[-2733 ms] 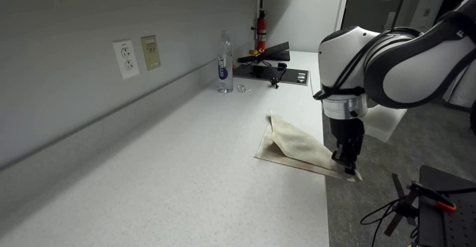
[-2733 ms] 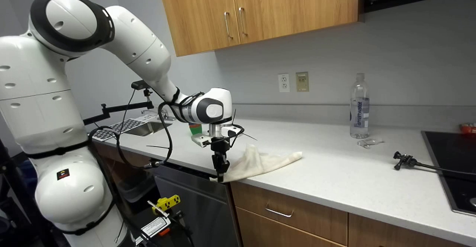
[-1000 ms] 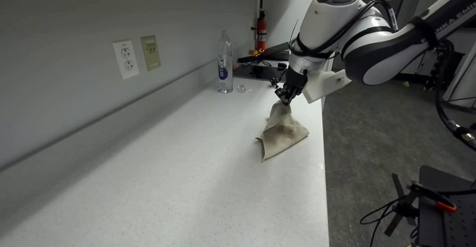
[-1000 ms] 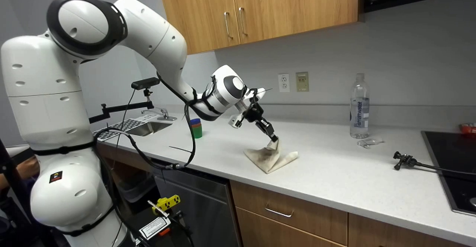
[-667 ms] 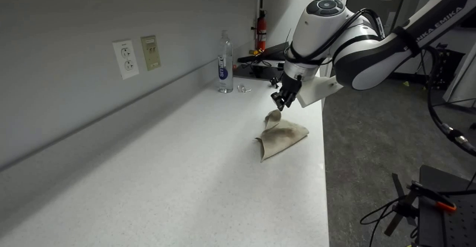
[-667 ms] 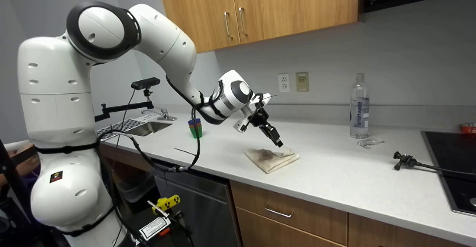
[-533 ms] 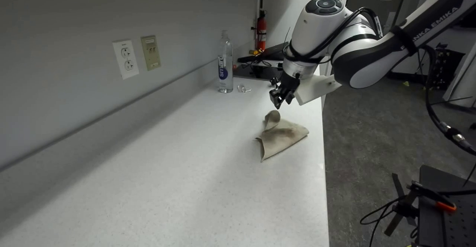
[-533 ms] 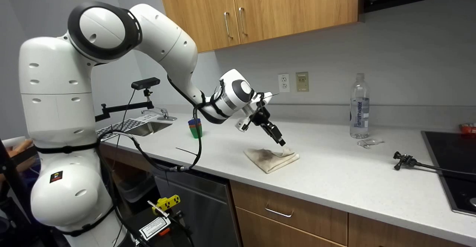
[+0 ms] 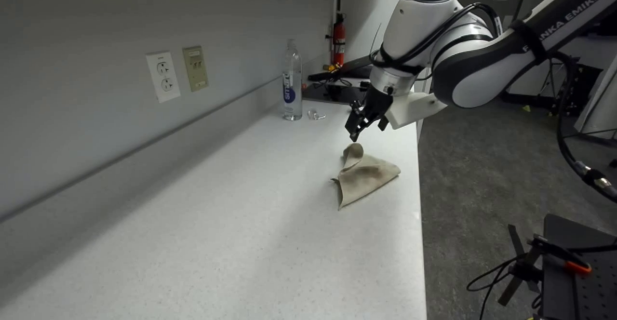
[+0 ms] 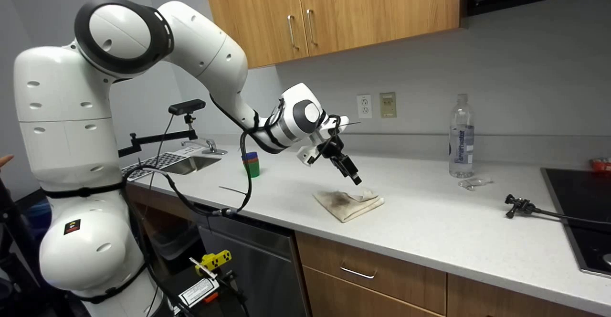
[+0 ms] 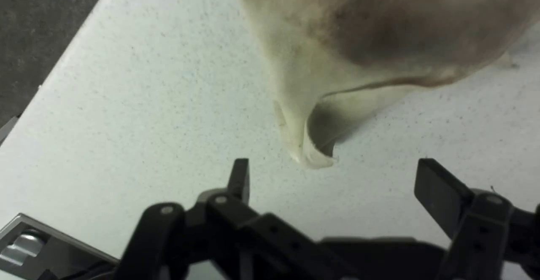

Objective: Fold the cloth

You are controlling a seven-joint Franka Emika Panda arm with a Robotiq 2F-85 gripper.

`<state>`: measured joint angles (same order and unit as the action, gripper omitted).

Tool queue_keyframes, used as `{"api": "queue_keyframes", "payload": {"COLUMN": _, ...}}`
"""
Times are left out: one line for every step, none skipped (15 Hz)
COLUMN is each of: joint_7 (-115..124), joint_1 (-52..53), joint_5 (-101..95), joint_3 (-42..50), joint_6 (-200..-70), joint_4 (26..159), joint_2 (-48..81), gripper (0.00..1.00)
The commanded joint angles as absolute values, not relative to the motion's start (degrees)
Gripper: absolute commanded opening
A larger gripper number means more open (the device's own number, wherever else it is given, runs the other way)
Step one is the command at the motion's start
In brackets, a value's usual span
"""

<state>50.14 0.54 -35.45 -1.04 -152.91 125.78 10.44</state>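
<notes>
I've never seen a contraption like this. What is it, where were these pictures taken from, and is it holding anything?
It's a white robot arm ending in a black gripper, a kind of two-fingered hand. The wide pictures come from two cameras standing apart from it, looking from different places. The close-up comes from a camera on the arm's wrist, so the fingers show large along its lower part.

On the pale counter lies a loosely folded beige cloth. A clear Smartwater bottle and a colored stack of cups also stand there, with a black cooktop further along.

Nothing is held: the fingers are spread wide, and the cloth lies free beneath the gripper.
</notes>
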Motion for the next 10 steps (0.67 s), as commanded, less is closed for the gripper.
{"api": "queue_keyframes", "payload": {"joint_7": 35.26, "joint_1": 0.67, "joint_5": -21.93, "joint_3": -2.01, "joint_6": -149.13, "joint_4": 133.28, "joint_2": 2.27, "gripper": 1.0}}
{"api": "queue_keyframes", "payload": {"joint_7": 32.77, "joint_1": 0.94, "joint_5": -20.08, "joint_3": -1.8, "joint_6": -148.06, "joint_4": 134.58, "joint_2": 0.41, "gripper": 1.0}}
{"api": "queue_keyframes", "payload": {"joint_7": 31.0, "joint_1": 1.42, "joint_5": -18.8, "joint_3": -1.77, "joint_6": -146.95, "joint_4": 136.21, "joint_2": -2.38, "gripper": 1.0}}
{"api": "queue_keyframes", "payload": {"joint_7": 29.26, "joint_1": 1.49, "joint_5": -17.66, "joint_3": -1.77, "joint_6": -146.25, "joint_4": 137.21, "joint_2": -4.36, "gripper": 1.0}}
{"api": "queue_keyframes", "payload": {"joint_7": 27.75, "joint_1": 1.47, "joint_5": -16.7, "joint_3": -1.9, "joint_6": -145.8, "joint_4": 138.26, "joint_2": -6.33, "gripper": 1.0}}
{"api": "queue_keyframes", "payload": {"joint_7": 26.78, "joint_1": 1.45, "joint_5": -16.34, "joint_3": -2.13, "joint_6": -145.45, "joint_4": 139.19, "joint_2": -8.43, "gripper": 1.0}}
{"api": "queue_keyframes", "payload": {"joint_7": 26.05, "joint_1": 1.31, "joint_5": -16.27, "joint_3": -2.41, "joint_6": -145.49, "joint_4": 139.99, "joint_2": -10.29, "gripper": 1.0}}
{"api": "queue_keyframes", "payload": {"joint_7": 24.64, "joint_1": 1.3, "joint_5": -15.25, "joint_3": -2.72, "joint_6": -145.65, "joint_4": 140.91, "joint_2": -12.22, "gripper": 1.0}}
{"api": "queue_keyframes", "payload": {"joint_7": 23.4, "joint_1": 1.38, "joint_5": -14.25, "joint_3": -2.99, "joint_6": -145.8, "joint_4": 141.57, "joint_2": -13.84, "gripper": 1.0}}
{"api": "queue_keyframes", "payload": {"joint_7": 21.6, "joint_1": 1.62, "joint_5": -12.62, "joint_3": -3.14, "joint_6": -146.36, "joint_4": 142.49, "joint_2": -15.68, "gripper": 1.0}}
